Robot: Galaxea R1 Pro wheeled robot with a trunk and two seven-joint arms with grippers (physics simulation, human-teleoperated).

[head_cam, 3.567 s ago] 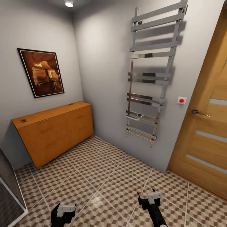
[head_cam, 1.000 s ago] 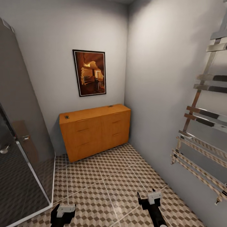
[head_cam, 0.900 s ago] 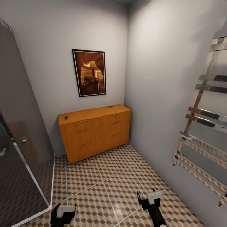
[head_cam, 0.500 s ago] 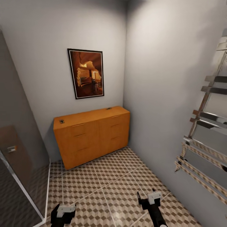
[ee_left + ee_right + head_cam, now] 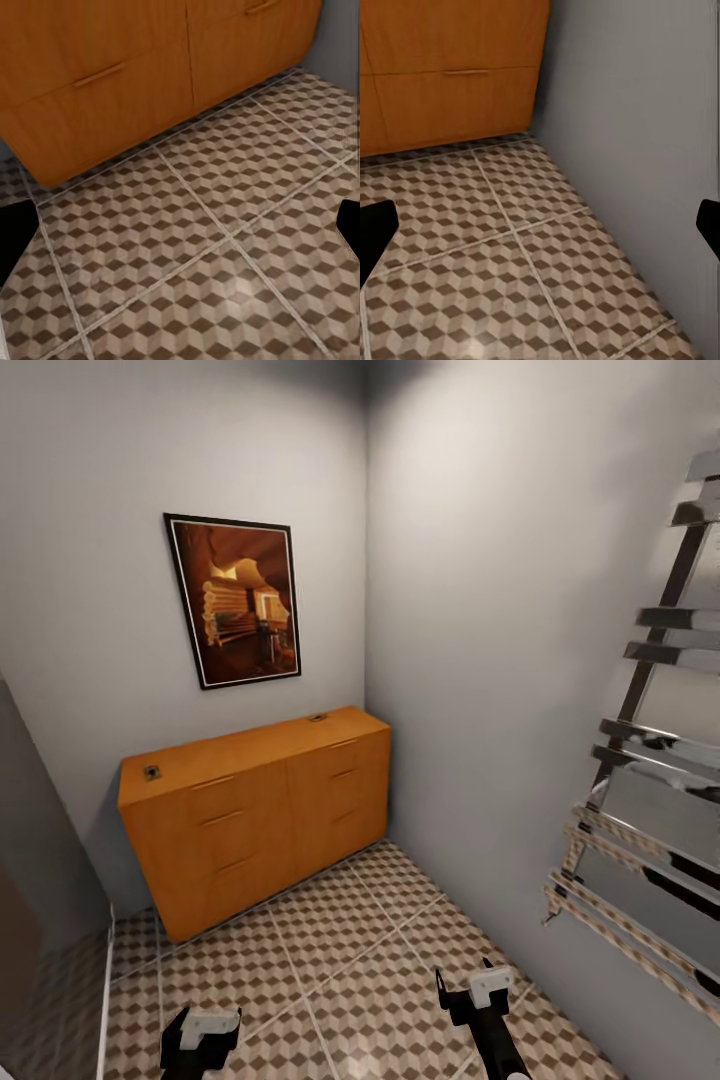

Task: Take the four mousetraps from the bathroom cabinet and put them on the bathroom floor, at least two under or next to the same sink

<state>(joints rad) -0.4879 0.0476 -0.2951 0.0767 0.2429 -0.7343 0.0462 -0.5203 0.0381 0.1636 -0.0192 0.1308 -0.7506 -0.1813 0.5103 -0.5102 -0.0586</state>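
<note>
Camera swung right, cabinet (image 5: 255, 805) now leftward, well beyond both hands.

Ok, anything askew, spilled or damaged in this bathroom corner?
Nothing stands out. The cabinet stands square in the corner with its drawer fronts flush, two small dark items lie flat on its top, the picture hangs straight, and the bathroom floor shows no spill or debris.
</note>
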